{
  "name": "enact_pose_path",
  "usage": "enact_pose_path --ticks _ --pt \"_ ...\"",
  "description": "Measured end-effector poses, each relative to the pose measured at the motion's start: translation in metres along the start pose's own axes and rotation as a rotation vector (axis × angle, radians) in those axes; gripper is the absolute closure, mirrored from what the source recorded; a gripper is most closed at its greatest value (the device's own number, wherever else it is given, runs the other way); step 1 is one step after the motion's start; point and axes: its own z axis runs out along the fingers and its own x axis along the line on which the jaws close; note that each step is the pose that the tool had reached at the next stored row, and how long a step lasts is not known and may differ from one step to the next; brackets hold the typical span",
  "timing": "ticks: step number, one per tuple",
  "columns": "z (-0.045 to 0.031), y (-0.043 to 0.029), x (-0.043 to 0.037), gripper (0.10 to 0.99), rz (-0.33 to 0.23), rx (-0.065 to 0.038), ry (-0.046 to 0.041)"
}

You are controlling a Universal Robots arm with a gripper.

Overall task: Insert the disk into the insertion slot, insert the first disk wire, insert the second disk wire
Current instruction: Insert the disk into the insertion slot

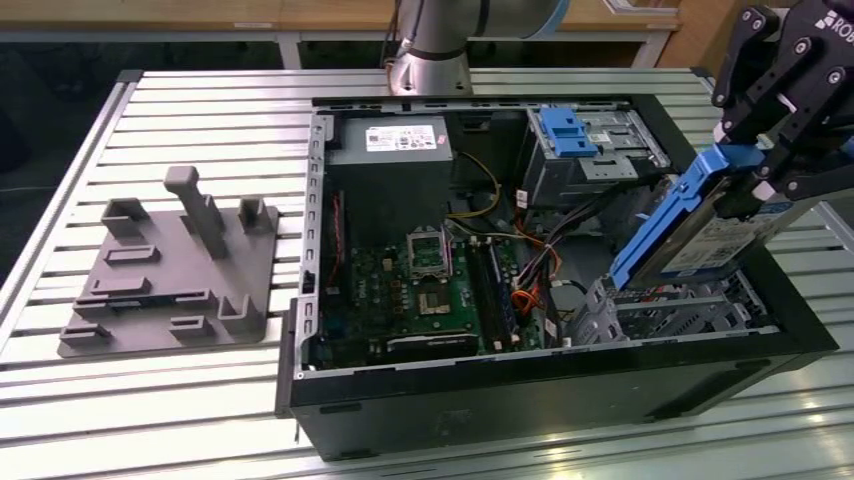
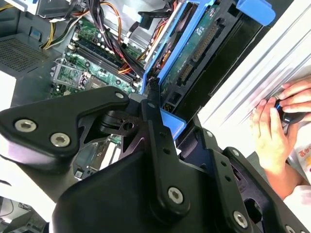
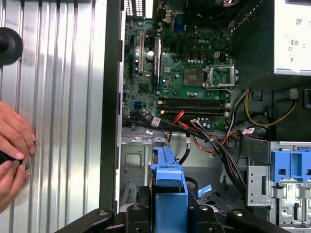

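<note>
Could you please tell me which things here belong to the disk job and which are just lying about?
In the job: the hand gripping the disk; the drive cage below it; likely the loose cables.
Lying about: the grey stand on the table; the power supply; the blue-latched bay; a person's hands.
</note>
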Motion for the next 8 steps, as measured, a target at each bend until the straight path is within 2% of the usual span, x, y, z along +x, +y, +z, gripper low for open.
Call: enact_pose_path --ticks 8 --pt "0.0076 -0.0003 0.0008 0.722 -0.001 0.0 0.0"
